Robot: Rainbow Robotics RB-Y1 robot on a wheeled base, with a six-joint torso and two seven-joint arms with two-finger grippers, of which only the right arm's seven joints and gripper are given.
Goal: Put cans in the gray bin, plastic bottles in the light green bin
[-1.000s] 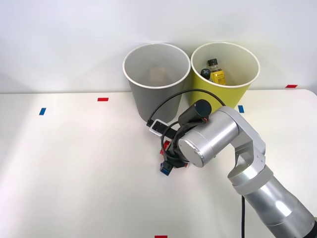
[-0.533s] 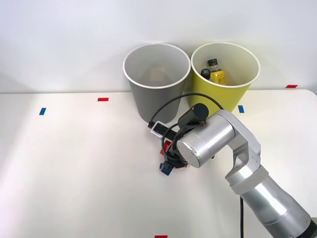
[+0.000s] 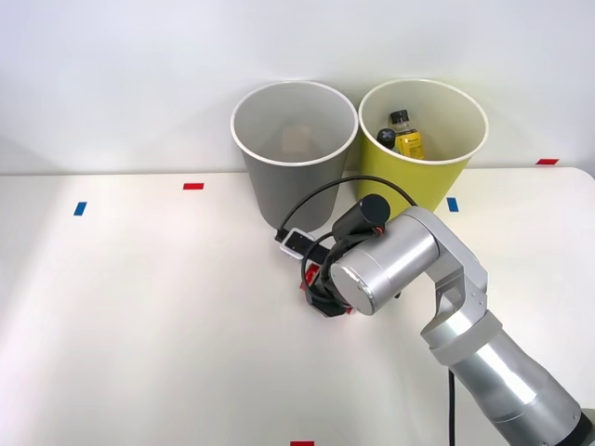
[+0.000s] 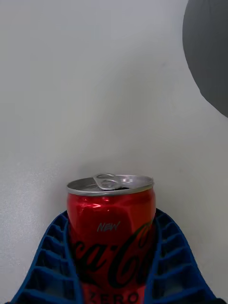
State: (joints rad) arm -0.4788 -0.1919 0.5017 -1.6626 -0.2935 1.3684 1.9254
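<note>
The red can (image 4: 111,232) is held on its side between the two blue ribbed fingers (image 4: 47,261) of the right end effector (image 4: 113,266), which are closed against its sides. In the wrist view the can's silver top with its pull tab is seen, and the white worktop (image 4: 85,95) lies beyond it. A curved part of the gray bin (image 4: 211,57) is seen past the can, apart from it.

In the front view the right end effector (image 3: 321,299) is largely hidden under the silver wrist of the arm, low over the worktop (image 3: 139,307) near its middle, just in front of the gray bin (image 3: 293,153). Only a sliver of red is visible there, so whether the can rests on the surface cannot be told.

The gray bin and the light green bin (image 3: 423,149) stand side by side at the far edge of the worktop, their rims touching or nearly so. Inside the light green bin a plastic bottle (image 3: 405,136) with a black cap and a yellow label is seen leaning against the far wall. Small blue and red tape marks are scattered on the worktop.
</note>
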